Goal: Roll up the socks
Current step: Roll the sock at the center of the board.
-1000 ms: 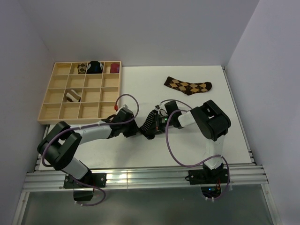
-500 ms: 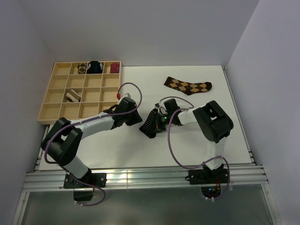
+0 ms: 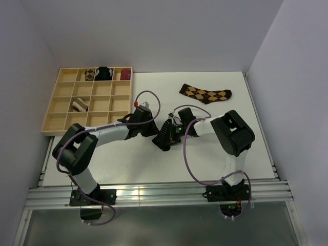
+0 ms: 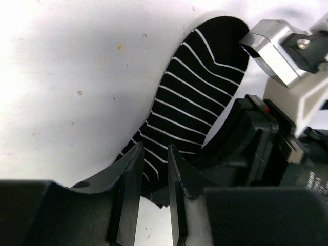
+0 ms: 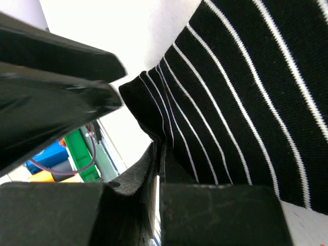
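The short black sock with thin white stripes [image 3: 163, 136] lies mid-table between my two grippers. My right gripper [image 3: 173, 130] is shut on a fold of its edge, seen up close in the right wrist view [image 5: 160, 149]. My left gripper [image 3: 154, 131] is at the sock's left side. In the left wrist view its jaws [image 4: 155, 149] stand a narrow gap apart over the sock's [image 4: 197, 87] near end, and bare table shows between them. The brown-and-tan argyle sock [image 3: 205, 93] lies flat at the far right. A brown-and-cream striped sock [image 3: 79, 105] sits rolled in a tray compartment.
The wooden compartment tray [image 3: 65, 121] stands at the far left. Its back row holds an argyle bundle [image 3: 89, 75], a black-and-blue bundle [image 3: 104, 73] and a maroon bundle [image 3: 124, 75]. Purple cables loop above both arms. White walls close in the table.
My left gripper has swung up and to the right, up against the black sock's left side. My right gripper has kept its hold and barely moved.
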Action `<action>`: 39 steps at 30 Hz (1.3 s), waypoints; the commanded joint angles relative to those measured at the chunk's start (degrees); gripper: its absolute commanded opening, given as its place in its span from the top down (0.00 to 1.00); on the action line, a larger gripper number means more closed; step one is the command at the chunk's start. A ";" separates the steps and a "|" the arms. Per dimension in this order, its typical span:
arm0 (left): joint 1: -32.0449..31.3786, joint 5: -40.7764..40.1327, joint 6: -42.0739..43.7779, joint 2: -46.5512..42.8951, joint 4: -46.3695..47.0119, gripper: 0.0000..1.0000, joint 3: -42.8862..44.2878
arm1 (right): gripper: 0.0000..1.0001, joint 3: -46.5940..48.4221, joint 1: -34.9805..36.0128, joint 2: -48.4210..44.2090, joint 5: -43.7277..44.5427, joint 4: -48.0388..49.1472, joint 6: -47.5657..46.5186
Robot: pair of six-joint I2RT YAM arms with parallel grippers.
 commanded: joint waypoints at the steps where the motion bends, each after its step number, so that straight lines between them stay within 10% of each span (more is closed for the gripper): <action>1: -0.50 2.46 0.78 2.21 2.94 0.69 2.16 | 1.00 1.96 0.76 -1.50 0.57 -0.47 -0.95; 39: -1.56 -1.23 4.90 4.15 -3.65 0.71 -0.21 | 1.00 4.95 -0.73 -6.33 5.58 -10.75 -6.57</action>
